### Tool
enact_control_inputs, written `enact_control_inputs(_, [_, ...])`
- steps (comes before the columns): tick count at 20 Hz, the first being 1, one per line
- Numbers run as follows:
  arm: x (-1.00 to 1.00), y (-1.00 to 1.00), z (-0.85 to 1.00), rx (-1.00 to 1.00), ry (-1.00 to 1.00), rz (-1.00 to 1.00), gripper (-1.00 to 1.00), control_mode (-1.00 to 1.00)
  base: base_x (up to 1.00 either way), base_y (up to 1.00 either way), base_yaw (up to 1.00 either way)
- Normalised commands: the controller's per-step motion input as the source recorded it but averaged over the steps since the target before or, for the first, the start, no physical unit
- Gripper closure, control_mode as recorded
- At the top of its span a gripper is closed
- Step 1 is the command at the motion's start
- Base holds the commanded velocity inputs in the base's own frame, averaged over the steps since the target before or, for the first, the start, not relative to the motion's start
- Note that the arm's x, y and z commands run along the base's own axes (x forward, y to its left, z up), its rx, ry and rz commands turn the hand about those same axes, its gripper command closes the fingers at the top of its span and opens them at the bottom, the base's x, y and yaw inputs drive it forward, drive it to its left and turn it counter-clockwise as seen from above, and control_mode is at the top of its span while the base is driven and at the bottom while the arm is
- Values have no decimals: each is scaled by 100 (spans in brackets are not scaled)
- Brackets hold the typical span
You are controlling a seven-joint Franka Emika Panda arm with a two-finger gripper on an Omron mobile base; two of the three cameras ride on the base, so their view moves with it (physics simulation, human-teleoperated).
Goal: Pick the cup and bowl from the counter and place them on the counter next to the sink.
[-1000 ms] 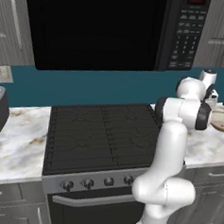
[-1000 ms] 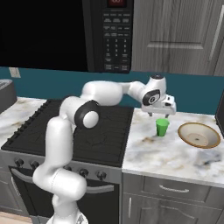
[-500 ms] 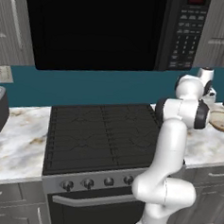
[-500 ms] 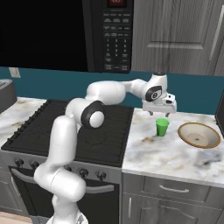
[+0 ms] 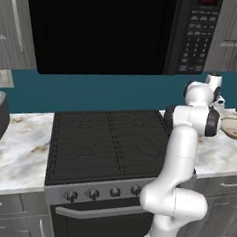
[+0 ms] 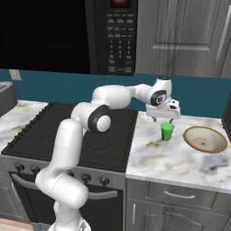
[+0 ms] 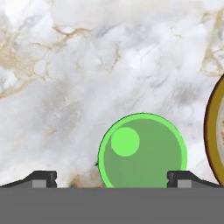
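While my gripper [image 6: 164, 120] hangs fully open and empty above the cup [image 6: 167, 131] | cup upright on counter [image 6: 180, 158], beside bowl [image 6: 205, 139] | looks light, rigid, slick | pinch its sides below rim

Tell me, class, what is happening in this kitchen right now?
A white robot arm reaches over the black stovetop to the white-grey marble counter. Its hand hangs open just above the small bright-green cup, which stands upright and has not been gripped. The wide tan-beige bowl sits untouched on the counter beside the cup.
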Motion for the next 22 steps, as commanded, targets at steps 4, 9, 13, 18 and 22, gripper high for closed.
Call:
enact_control_inputs(4, [0, 11, -16, 0, 1, 0, -100, -100, 0, 0, 0])
enact_control_inputs(9, [0, 11, -17, 0, 1, 0, -100, -100, 0, 0, 0])
enact_control_inputs(13, [2, 3, -26, 0, 0, 0, -100, -100, 0, 0, 0])
enact_control_inputs(18, [3, 0, -31, 0, 0, 0, -100, -100, 0, 0, 0])
enact_control_inputs(22, [4, 0, -30, 0, 0, 0, -100, -100, 0, 0, 0])
